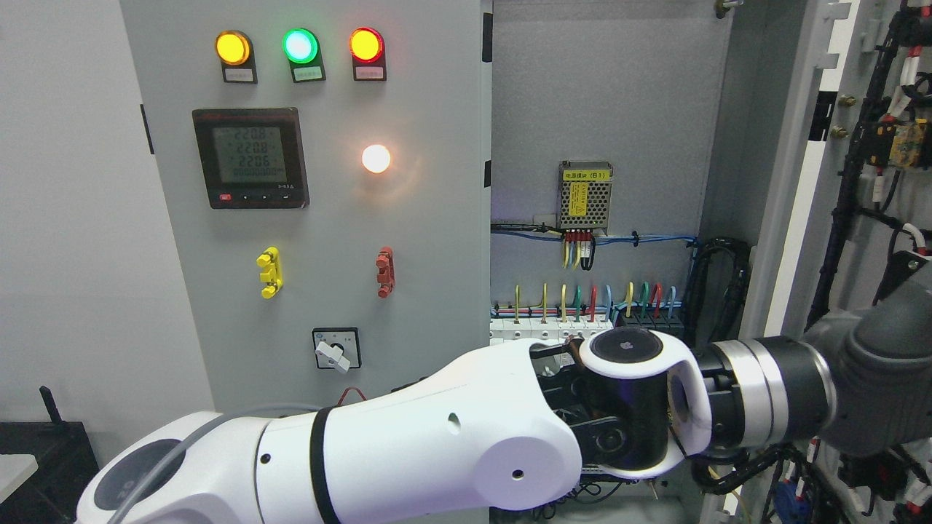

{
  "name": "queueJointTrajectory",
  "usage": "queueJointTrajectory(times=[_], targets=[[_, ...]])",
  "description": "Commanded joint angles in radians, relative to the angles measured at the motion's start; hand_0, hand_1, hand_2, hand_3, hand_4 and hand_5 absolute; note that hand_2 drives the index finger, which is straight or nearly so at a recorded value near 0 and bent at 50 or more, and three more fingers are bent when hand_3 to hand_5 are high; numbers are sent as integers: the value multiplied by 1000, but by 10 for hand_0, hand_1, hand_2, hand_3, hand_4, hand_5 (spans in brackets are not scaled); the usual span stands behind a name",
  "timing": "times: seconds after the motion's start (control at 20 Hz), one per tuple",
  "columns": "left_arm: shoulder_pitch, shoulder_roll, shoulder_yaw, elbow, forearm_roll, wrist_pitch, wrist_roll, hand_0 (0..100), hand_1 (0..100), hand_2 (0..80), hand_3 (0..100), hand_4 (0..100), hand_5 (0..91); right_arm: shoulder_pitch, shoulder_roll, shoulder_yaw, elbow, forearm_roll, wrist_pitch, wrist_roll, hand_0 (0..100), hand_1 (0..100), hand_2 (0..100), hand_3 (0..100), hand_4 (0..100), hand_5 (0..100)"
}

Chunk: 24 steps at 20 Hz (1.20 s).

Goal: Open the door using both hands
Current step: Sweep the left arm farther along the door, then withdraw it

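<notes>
The grey cabinet's left door (429, 240) is closed and carries lamps, a meter and switches. The right door (797, 211) stands swung open to the right, its wired inner face (881, 145) towards me. The cabinet's inside (611, 94) is exposed. My left arm (437, 444) comes in white from the lower left and crosses to the right. Its grey forearm (874, 371) reaches the open door at the picture's right edge. The hand there is largely cut off by the frame. My right arm does not show.
Inside the cabinet sit a small power supply (585, 195), a row of breakers with coloured wires (582, 306) and black cable bundles (717, 284). A dark object (44, 444) stands at the lower left by the wall.
</notes>
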Motion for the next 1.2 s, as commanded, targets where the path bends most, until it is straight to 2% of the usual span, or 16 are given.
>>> queueJointTrajectory(times=[0.0, 0.7, 0.9, 1.15], targets=[[-2, -28, -31, 8, 7, -8, 17, 0, 0, 0, 0, 31, 0, 0, 0, 1, -1, 0, -1, -1, 107, 0, 0, 0, 0, 0], [-2, -16, -33, 6, 6, -10, 6, 0, 0, 0, 0, 30, 0, 0, 0, 0, 1, 0, 1, -1, 106, 0, 0, 0, 0, 0], [20, 39, -34, 6, 4, -10, -31, 0, 0, 0, 0, 30, 0, 0, 0, 1, 1, 0, -1, -1, 106, 0, 0, 0, 0, 0], [63, 160, -34, 0, 1, -8, -95, 0, 0, 0, 0, 30, 0, 0, 1, 0, -1, 0, 1, -1, 106, 0, 0, 0, 0, 0]])
